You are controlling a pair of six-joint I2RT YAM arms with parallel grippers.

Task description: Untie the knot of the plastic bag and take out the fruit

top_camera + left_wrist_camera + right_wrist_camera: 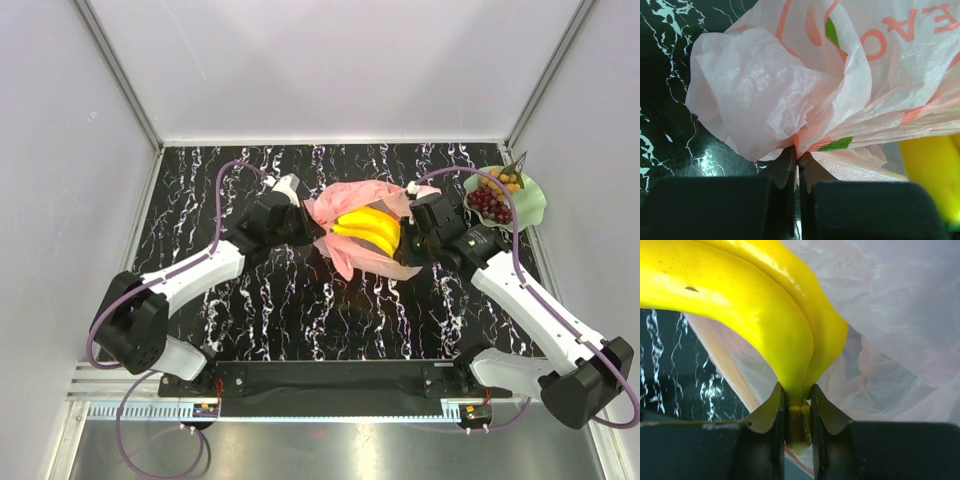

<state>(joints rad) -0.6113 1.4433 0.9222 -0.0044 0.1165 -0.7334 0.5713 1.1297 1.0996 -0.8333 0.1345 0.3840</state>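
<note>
The plastic bag [345, 262] lay near the middle of the black, white-veined surface [300, 320], spread open and crumpled, with the arms reaching in from either side. The bananas [368, 230] were held up by the right claw in the mouth of the opened bag, in plain sight from above, with pink film showing around them on the far, left and near sides.

The left claw [796, 157] was closed on the bag's left edge. In the left wrist view, its two dark fingertips met on a gathered fold of thin pink film, which fanned out above them with red lettering and a small green patch. A bit of yellow banana showed at the lower right of that view.

The right claw [799, 405] was clamped on the stem end of the bananas. In the right wrist view, the stub sat between the two fingertips, the yellow fruit curved up and to the left from it, and the pale film of the bag lay behind and to the right.

At the far right corner of the surface, well apart from the bag, stood a wavy green plate [535, 200]. On it were dark red grapes [488, 203] and, just beyond them, a cluster of small round fruits [503, 180].
</note>
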